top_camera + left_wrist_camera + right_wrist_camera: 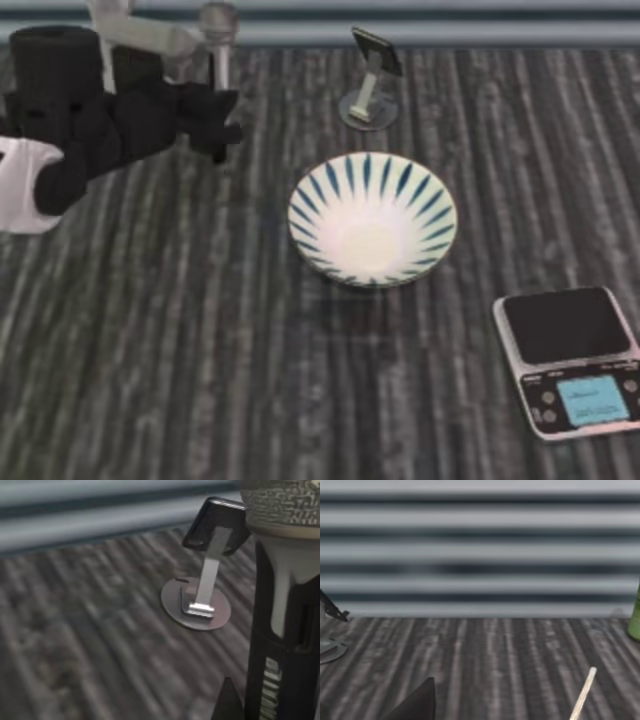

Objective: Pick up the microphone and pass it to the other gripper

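One arm is at work: the left gripper [215, 125], over the table's [200, 350] far left, pinches the microphone [219, 40], whose silver mesh head points away. Right of it stand a phone stand [368, 85], a striped bowl [372, 218] and a kitchen scale [574, 358].

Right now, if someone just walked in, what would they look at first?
Probably the white bowl with blue stripes in the middle of the table. Next, the left gripper at the far left, holding the microphone upright, silver head on top. A phone stand stands behind the bowl, and a scale sits near right.
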Motion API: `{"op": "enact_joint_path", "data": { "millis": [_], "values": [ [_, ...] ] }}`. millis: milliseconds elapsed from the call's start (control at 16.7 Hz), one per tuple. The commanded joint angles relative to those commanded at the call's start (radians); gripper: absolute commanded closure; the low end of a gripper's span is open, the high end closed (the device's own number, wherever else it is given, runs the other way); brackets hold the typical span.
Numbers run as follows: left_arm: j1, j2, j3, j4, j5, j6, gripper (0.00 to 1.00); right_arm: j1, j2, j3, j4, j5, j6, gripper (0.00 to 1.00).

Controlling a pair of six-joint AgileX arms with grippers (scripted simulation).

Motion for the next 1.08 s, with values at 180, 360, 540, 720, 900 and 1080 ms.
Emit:
{"op": "enact_joint_path", "data": {
  "millis": [180,360,540,720,900,1080],
  "values": [
    [0.011,-0.073,-0.064,0.213,0.093,0.036,1.00,0.000,0.000,0.000,0.000,0.000,0.000,0.00],
    [0.019,-0.130,-0.103,0.332,0.151,0.063,1.00,0.000,0.000,0.000,0.000,0.000,0.000,0.00],
    [0.021,-0.146,-0.112,0.357,0.164,0.069,1.00,0.000,0.000,0.000,0.000,0.000,0.000,0.00],
    [0.015,-0.143,-0.107,0.355,0.161,0.070,1.00,0.000,0.000,0.000,0.000,0.000,0.000,0.00],
    [-0.023,-0.160,-0.110,0.348,0.126,0.069,1.00,0.000,0.000,0.000,0.000,0.000,0.000,0.00],
    [-0.128,-0.211,-0.120,0.328,0.014,0.066,1.00,0.000,0.000,0.000,0.000,0.000,0.000,0.00]
  ]
}}
